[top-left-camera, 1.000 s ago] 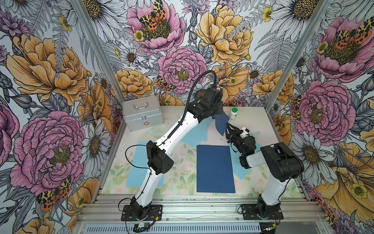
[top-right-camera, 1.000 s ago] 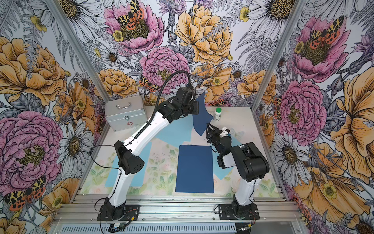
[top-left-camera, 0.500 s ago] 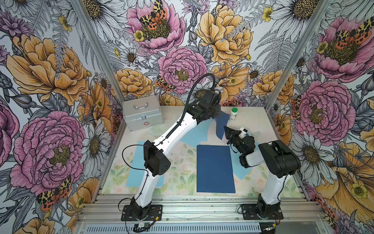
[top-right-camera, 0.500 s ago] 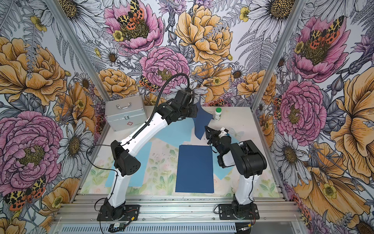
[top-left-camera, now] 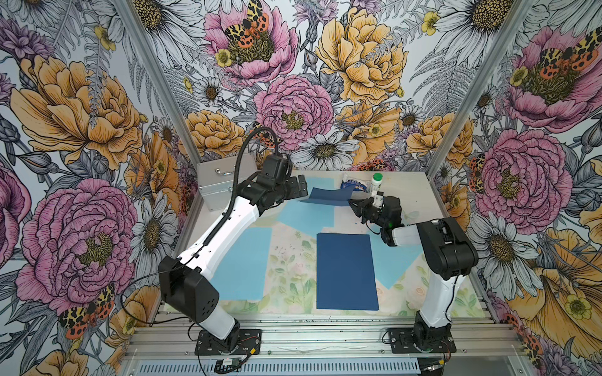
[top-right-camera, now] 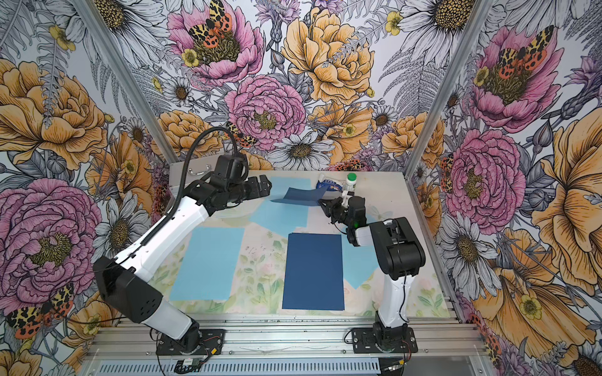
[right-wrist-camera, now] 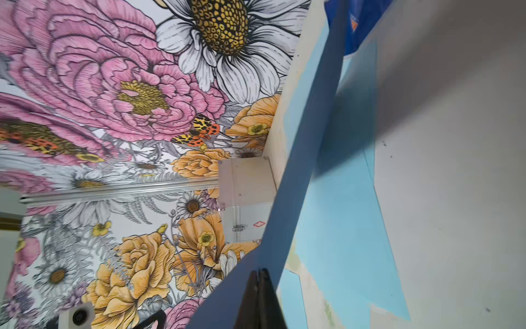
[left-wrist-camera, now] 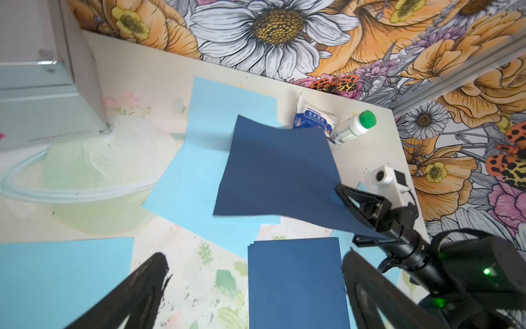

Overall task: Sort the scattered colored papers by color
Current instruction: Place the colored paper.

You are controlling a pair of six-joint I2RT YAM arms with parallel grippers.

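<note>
- Navy pile [top-left-camera: 347,271] sits flat on the desk [top-left-camera: 420,195], lower centre in both top views. The left wrist view shows layered edges, so it is several sheets.
- One loose navy sheet [top-left-camera: 329,197] is lifted off the desk, upper centre of the frame, above the pile and just left of the right claw [top-left-camera: 353,205]. No other stray navy is visible.
- Light blue is not gathered:
  - one sheet at lower left [top-left-camera: 241,263]
  - one at centre, under the lifted navy sheet [top-left-camera: 308,215]
  - one right of the pile, partly tucked under it [top-left-camera: 395,263]
  - one strip at the back edge [top-left-camera: 321,182]
- Judgement: the dark colour is nearly sorted once this sheet lands on the pile. The light colour is all left to do.
- Right claw: jaws pressed together on the near corner of the lifted navy sheet. The right wrist view shows the paper pinched between the tips and hanging edge-on.
- Left claw [top-left-camera: 301,188]: jaws wide apart and holding nothing. It is well above the sheet and some way off, with no contact that I can see.
- Clutter, not task items: packet [top-left-camera: 355,185], green-capped bottle [top-left-camera: 376,182], metal case [top-left-camera: 216,182].
</note>
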